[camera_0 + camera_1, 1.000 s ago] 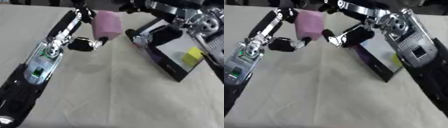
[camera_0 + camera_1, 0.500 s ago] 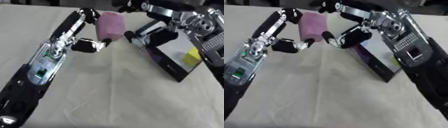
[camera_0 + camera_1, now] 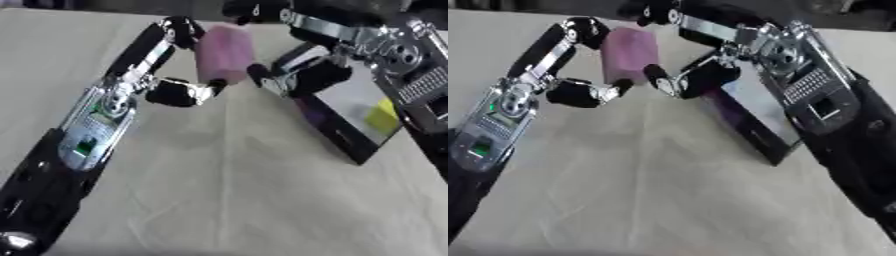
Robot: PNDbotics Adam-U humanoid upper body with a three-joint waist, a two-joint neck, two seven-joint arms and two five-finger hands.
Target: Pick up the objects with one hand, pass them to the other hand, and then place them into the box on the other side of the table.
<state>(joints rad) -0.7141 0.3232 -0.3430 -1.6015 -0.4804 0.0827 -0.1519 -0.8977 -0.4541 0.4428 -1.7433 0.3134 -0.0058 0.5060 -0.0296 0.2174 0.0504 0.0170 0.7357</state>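
Fingers of the left hand pinch the pink block near the frame's top centre; the right hand curls in beside it, holding nothing. Releasing early could drop it short of the box at right. No writing is legible.

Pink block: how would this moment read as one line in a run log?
stage: handover | pink block: held by left hand | right hand: closing in, contact unclear | box: at right, yellow item inside
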